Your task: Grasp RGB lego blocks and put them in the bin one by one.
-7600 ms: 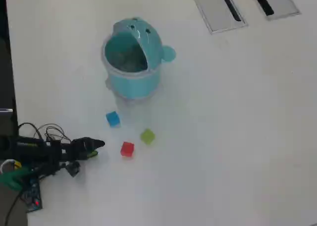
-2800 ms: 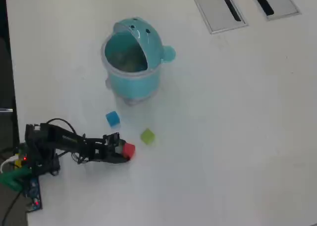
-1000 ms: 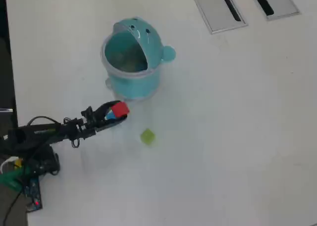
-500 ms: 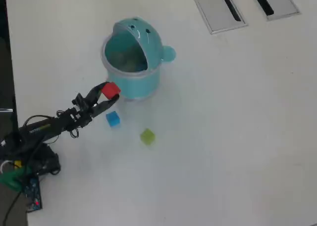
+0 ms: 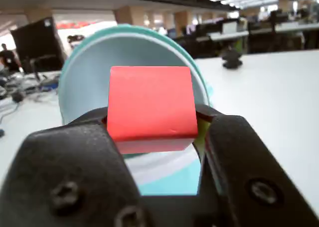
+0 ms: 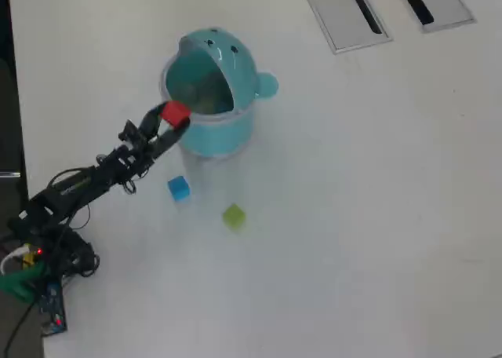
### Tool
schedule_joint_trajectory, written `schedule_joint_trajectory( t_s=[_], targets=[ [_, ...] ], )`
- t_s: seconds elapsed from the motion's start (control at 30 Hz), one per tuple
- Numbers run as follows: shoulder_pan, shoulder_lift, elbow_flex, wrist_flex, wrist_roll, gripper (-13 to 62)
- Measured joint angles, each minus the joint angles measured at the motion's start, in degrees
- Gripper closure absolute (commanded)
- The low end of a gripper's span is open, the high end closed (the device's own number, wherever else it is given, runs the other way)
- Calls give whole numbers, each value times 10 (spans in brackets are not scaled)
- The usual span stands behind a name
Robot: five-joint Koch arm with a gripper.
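held cube (image 6: 176, 112) at bin (image 6: 227, 134) rim, overhead left | two cubes (image 6: 179, 188) on table (image 6: 353, 217) below bin (apart)

Red cube (image 6: 176, 112) at teal bin's (image 6: 222, 130) rim; blue cube (image 6: 179, 188), yellow-green cube (image 6: 233, 216) on table.

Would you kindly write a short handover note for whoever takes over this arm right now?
End effector: shut on the red cube, held at the front rim of the teal bin; in the wrist view the cube sits before the bin's opening.
Blue cube and yellow-green cube: on the table in front of the bin, apart from each other.
Done: red cube grasped and lifted to the bin.
Left: release red into the bin, then fetch blue and yellow-green one at a time.
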Motion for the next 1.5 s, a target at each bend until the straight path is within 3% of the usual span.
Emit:
schedule_joint_trajectory(
  t_s=[0.23, 0.57, 1.03, 1.17, 1.5],
  targets=[
    [-28, -57, -61, 47, -17, 370],
    [-62, -166, -272, 166, -31, 370],
    [-86, -282, -396, 216, -33, 365],
    [-88, -287, -397, 215, -67, 250],
    [-86, -272, -397, 257, -150, 144]
  ],
)
